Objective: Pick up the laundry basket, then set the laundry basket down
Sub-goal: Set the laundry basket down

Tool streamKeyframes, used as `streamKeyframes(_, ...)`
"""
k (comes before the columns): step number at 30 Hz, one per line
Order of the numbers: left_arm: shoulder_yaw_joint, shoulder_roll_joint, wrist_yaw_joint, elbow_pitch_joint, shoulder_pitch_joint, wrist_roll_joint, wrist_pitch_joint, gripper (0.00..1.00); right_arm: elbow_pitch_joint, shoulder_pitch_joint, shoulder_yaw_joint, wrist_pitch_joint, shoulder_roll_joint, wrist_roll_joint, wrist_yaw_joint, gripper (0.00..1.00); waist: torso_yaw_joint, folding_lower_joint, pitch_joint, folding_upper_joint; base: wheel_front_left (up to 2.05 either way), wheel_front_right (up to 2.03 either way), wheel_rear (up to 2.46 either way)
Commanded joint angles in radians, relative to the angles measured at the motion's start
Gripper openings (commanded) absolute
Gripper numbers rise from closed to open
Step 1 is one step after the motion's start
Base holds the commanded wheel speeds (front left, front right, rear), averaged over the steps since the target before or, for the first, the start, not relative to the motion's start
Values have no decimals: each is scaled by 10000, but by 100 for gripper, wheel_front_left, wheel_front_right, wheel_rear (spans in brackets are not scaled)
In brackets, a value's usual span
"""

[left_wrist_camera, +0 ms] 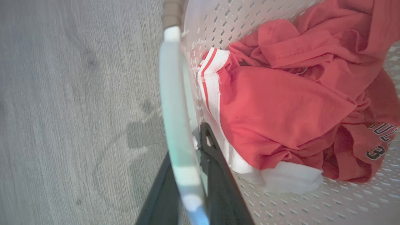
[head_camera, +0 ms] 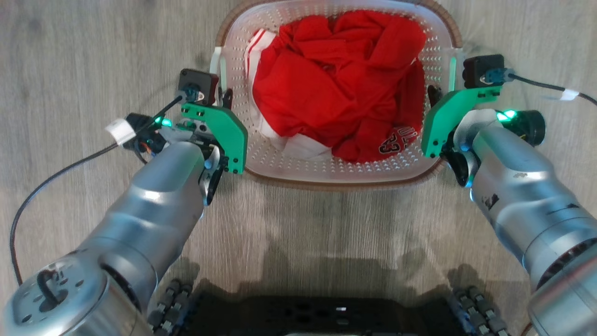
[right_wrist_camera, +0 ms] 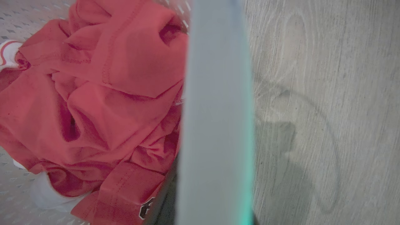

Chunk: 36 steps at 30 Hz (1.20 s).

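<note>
The laundry basket is white and perforated with a brown rim, and sits at the top centre of the head view. Red and white clothing is piled inside. My left gripper is at its left side handle. In the left wrist view the two dark fingers straddle that white handle, shut on it. My right gripper is at the right side handle. That handle runs up the middle of the right wrist view and hides most of the fingers. I cannot tell whether the basket is off the floor.
A grey wood-look floor lies all around the basket. A black cable loops out from my left wrist, and another cable runs from my right wrist. My dark wheeled base is at the bottom edge.
</note>
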Motion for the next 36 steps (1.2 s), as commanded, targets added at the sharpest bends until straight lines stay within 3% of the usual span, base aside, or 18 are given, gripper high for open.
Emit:
streamKeyframes(1,-53,258,106,-95,-293,208,-163,0,-86,266,75,-129,12,-352,71,0,62,-2,400,1,0,0,0)
streamKeyframes(16,-331,258,221,-271,-571,228,-185,0,-85,301,-1005,-218,85,-1400,71,0,55,-2,1241,1,0,0,0)
streamKeyframes(35,-527,258,267,-316,-637,63,-192,0,-85,369,-2315,-30,221,-2757,71,0,100,-2,1410,1,0,0,0)
streamKeyframes(36,-535,258,268,-312,-634,48,-192,0,-85,377,-2383,-24,227,-2819,71,4,105,-2,1409,1,0,0,0)
